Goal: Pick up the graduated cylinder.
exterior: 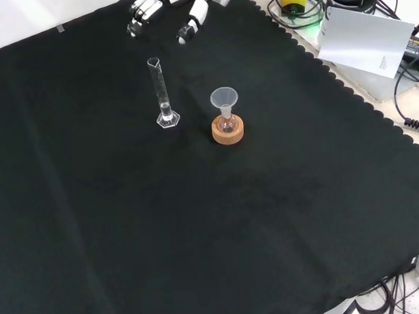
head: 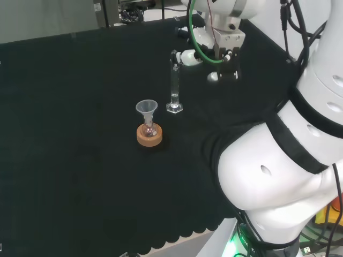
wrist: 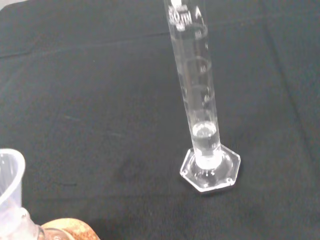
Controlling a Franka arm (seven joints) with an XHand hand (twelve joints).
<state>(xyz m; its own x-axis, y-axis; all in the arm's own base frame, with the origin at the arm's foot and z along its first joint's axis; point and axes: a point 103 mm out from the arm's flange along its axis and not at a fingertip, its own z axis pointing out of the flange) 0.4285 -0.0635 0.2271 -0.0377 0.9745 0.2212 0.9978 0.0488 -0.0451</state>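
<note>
A lab: graduated cylinder [exterior: 163, 95], funnel [exterior: 224, 98] and flask on black cloth [exterior: 201, 236].

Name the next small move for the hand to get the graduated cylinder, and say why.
Probably ease the hand toward the graduated cylinder until its fingers flank the tube. The cylinder stands upright on its hexagonal base, untouched, with the hand apart from it in the front view, fingers relaxed. The approach should stay clear of the funnel in the flask on the cork ring beside it.
</note>
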